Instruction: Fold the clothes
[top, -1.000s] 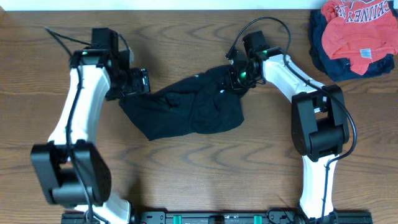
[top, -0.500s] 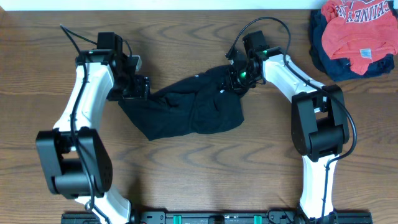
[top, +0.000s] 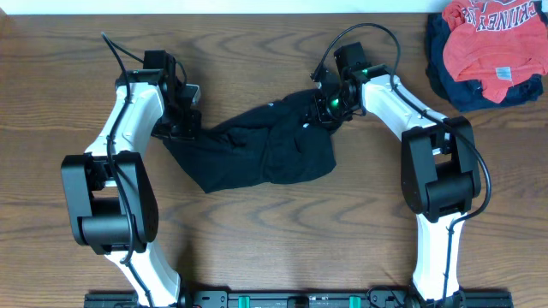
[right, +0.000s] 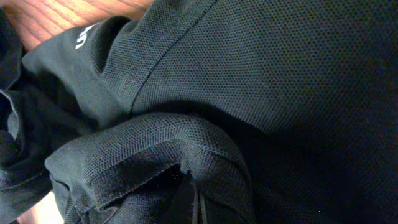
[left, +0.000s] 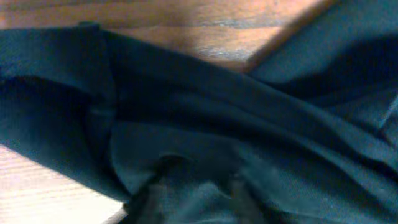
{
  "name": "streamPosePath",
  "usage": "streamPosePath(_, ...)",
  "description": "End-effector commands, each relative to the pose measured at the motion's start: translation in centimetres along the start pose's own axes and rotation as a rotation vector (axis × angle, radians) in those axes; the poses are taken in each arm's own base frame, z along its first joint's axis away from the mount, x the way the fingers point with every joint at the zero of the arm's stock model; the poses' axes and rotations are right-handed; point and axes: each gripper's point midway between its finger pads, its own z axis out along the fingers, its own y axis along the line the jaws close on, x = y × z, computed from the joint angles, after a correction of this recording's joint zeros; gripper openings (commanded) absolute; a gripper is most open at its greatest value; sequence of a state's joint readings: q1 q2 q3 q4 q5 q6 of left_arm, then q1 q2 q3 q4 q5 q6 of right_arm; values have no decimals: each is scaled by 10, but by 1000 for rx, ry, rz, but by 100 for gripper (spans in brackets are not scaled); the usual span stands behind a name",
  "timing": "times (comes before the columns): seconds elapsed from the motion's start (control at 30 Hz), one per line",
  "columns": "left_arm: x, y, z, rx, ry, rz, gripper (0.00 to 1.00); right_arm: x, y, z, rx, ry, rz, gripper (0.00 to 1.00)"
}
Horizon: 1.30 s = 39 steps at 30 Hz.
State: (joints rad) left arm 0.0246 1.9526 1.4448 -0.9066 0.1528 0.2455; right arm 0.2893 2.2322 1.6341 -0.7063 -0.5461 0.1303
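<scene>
The left gripper (top: 184, 120) has its jaws closing on a bunched fold at the left edge of the clothes (top: 265, 154). The right gripper (top: 330, 103) has its jaws pressed together on a fold at the upper right edge. The black garment lies crumpled on the table (top: 257, 248) between the arms, well apart from the red shirt (top: 488, 43) and navy garment (top: 445, 81). The step in hand looks like spreading the garment out; next, both arms likely need to lift and draw apart evenly.

Black clothes (top: 265, 154), red shirt (top: 488, 43), navy garment (top: 454, 85), brown wood-grain table (top: 257, 248).
</scene>
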Motion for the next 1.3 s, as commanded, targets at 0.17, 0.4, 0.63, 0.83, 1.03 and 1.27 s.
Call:
streamPosePath(0.17,-2,2,-3,-9,-9,-13,6,3,-11,4,22,8,29,1)
streamPosePath(0.4,1,-3,-28,-5,-34,-52,5,3,-11,4,22,9,30,1)
streamPosePath(0.63,3,-31,-86,109,-162,-84,6,3,-11,4,22,9,30,1)
streamPosePath(0.83,13,-54,-118,168,-213,-72,6,3,-11,4,22,9,33,1)
streamPosePath(1.03,14,-74,-104,182,-165,-21,6,3,-11,4,22,9,33,1)
streamPosePath(1.27,5,-122,-60,220,-83,103,6,3,-11,4,22,9,45,1)
